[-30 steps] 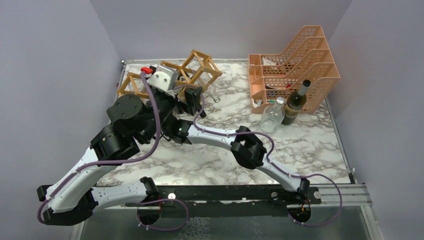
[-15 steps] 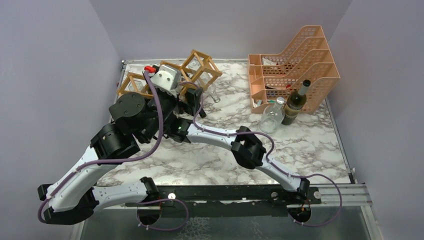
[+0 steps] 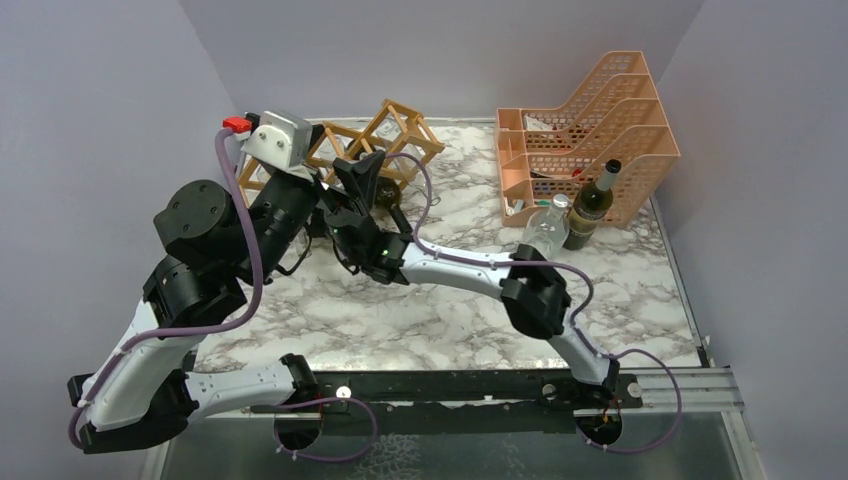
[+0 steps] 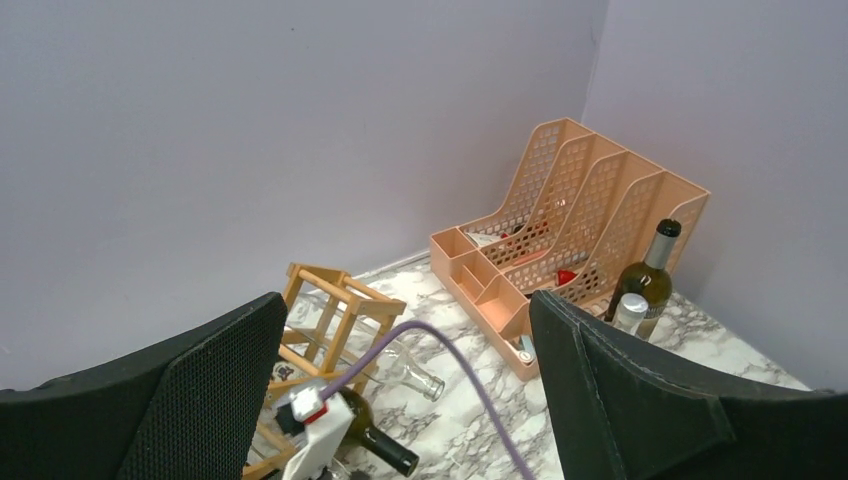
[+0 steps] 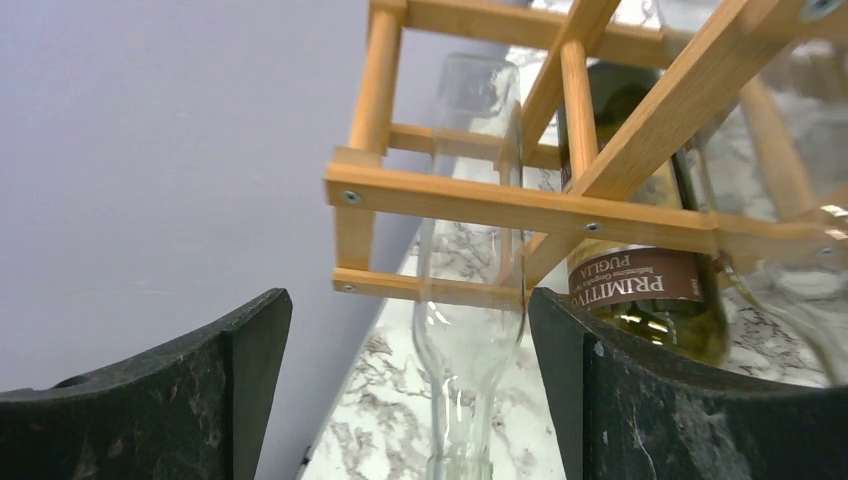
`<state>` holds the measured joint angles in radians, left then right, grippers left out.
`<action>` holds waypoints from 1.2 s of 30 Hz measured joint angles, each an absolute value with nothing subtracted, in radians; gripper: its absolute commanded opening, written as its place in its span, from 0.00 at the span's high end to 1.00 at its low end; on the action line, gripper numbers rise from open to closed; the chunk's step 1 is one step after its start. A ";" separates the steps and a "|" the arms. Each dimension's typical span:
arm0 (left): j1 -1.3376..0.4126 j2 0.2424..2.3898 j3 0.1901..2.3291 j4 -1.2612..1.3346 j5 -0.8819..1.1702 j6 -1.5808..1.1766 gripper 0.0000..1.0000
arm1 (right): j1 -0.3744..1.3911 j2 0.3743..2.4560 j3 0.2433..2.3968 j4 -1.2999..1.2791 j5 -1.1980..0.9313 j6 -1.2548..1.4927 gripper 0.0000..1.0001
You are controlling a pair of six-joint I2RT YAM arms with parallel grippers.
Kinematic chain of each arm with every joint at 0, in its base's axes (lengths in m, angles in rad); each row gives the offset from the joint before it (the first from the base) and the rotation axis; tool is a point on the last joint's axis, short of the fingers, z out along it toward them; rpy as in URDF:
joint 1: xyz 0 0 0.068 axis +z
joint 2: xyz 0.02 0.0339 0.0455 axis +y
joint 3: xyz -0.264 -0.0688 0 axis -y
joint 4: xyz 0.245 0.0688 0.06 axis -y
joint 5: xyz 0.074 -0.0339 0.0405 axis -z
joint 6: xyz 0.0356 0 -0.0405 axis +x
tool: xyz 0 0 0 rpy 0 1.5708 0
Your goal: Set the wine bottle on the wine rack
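The wooden wine rack (image 3: 400, 125) stands at the back left, also in the left wrist view (image 4: 320, 300) and right wrist view (image 5: 520, 205). It holds a dark labelled wine bottle (image 5: 640, 290) and a clear glass bottle (image 5: 470, 300), lying with necks sticking out. Another dark wine bottle (image 3: 592, 205) stands upright by the organiser, also in the left wrist view (image 4: 648, 275). My right gripper (image 3: 365, 172) is open at the rack's front; in its view (image 5: 410, 400) the clear bottle's neck lies between the fingers, untouched. My left gripper (image 3: 335, 200) is open and empty, raised, and shows in its own view (image 4: 405, 330).
A peach mesh organiser (image 3: 600, 130) stands at the back right. A clear capped bottle (image 3: 545, 228) stands beside the upright wine bottle. The right arm's elbow (image 3: 535, 295) hangs over mid-table. Purple walls close in on the left, the back and the right.
My left arm has lifted a little. My right gripper has moved up to the rack's front, and its elbow has shifted right.
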<state>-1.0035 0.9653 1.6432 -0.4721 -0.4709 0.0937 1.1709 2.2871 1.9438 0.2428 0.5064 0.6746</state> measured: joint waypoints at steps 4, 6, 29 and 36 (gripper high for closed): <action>-1.003 0.959 1.645 -0.472 -0.469 0.093 0.02 | 1.164 2.124 1.786 0.287 0.495 0.657 0.14; -1.003 0.957 1.640 -0.470 -0.469 0.092 0.02 | 1.159 2.036 1.697 0.300 0.471 0.643 0.15; -1.003 0.771 1.021 -0.197 -0.362 0.019 0.01 | 0.949 1.087 1.137 -0.187 0.646 0.327 0.13; -1.003 0.780 0.821 -0.097 -0.269 -0.023 0.01 | 0.827 1.053 1.129 -0.329 0.718 0.266 0.11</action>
